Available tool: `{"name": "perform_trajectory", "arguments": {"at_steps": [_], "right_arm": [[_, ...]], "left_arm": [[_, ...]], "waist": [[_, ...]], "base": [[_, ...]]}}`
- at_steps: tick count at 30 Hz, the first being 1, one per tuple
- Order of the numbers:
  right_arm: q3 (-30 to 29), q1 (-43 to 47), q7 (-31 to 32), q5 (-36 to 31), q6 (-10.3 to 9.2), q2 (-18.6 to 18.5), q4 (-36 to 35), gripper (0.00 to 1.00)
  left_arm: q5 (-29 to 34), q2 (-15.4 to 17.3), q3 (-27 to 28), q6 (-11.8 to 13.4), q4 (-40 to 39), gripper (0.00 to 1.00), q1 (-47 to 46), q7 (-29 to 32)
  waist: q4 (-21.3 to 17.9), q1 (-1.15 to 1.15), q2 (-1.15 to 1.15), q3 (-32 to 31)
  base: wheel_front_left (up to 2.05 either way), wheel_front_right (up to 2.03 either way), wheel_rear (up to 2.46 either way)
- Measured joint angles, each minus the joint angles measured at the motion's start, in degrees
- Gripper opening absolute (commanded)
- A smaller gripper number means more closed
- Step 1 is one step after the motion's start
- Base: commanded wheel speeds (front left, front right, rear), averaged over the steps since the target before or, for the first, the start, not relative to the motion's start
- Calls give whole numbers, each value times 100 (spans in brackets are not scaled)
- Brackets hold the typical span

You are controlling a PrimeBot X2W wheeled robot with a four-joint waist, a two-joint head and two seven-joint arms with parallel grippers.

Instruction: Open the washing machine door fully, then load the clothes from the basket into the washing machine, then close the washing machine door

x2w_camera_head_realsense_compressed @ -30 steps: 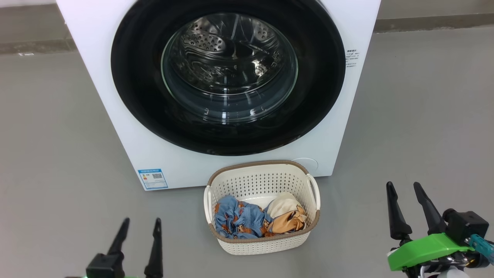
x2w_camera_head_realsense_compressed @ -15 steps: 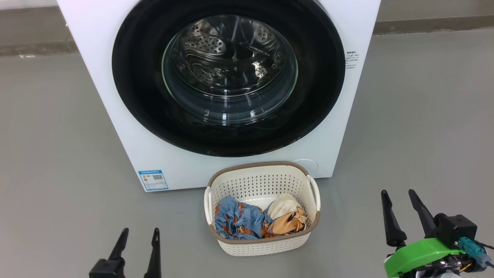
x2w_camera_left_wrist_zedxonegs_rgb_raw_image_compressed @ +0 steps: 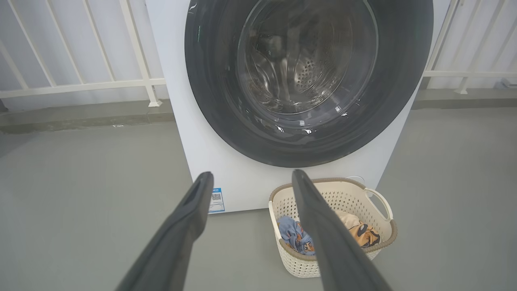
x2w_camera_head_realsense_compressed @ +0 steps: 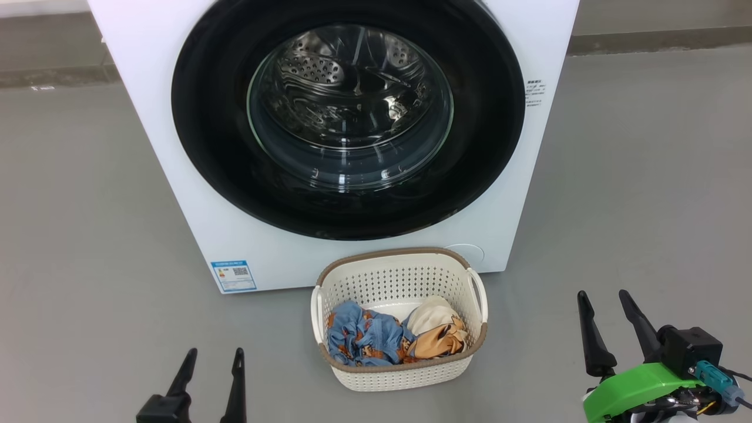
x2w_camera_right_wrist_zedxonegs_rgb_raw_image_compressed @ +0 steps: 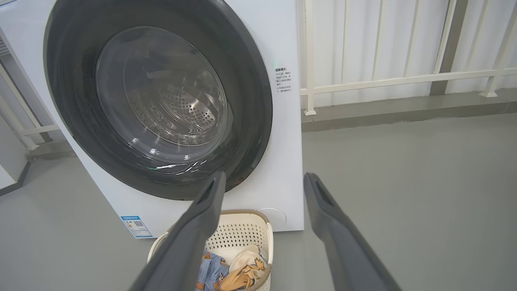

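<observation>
The white washing machine (x2w_camera_head_realsense_compressed: 147,117) stands in front of me with its round black-rimmed door (x2w_camera_head_realsense_compressed: 487,147) shut flat against it; the steel drum shows through the glass. On the floor just before it sits the cream basket (x2w_camera_head_realsense_compressed: 405,276) holding the clothes (x2w_camera_head_realsense_compressed: 393,338): a blue printed piece, a cream one and an orange-tan one. My left gripper (x2w_camera_head_realsense_compressed: 214,354) is open at the lower left, left of the basket. My right gripper (x2w_camera_head_realsense_compressed: 603,296) is open at the lower right, right of the basket. Both hold nothing. The door (x2w_camera_left_wrist_zedxonegs_rgb_raw_image_compressed: 210,101) (x2w_camera_right_wrist_zedxonegs_rgb_raw_image_compressed: 250,101) and the basket (x2w_camera_left_wrist_zedxonegs_rgb_raw_image_compressed: 379,242) (x2w_camera_right_wrist_zedxonegs_rgb_raw_image_compressed: 242,230) also show past my fingers.
Bare grey floor (x2w_camera_head_realsense_compressed: 646,194) spreads on both sides of the machine. A white railing (x2w_camera_right_wrist_zedxonegs_rgb_raw_image_compressed: 404,79) and a low kerb run behind it. A blue energy label (x2w_camera_head_realsense_compressed: 233,275) sits at the machine's lower left corner.
My right gripper has dropped lower and slightly left in the head view. The whole picture has shifted down a little, so the camera moved. The left gripper has dropped lower too; the door and basket stay as they were.
</observation>
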Motion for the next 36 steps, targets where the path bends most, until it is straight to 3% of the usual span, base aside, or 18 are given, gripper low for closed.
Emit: {"name": "perform_trajectory", "arguments": {"at_steps": [14, 36], "right_arm": [[29, -1, 0, -42, 0, -3, 5, 100], [62, -1, 0, -146, 0, -5, 34, 100]], "left_arm": [[-271, -1, 3, 11, 16, 100, 0, 0], [-605, -1, -14, -314, 40, 100, 1, 0]], "waist": [[-1, 0, 0, -16], [23, 0, 0, -29]], "base": [[0, 0, 0], [5, -1, -3]]}}
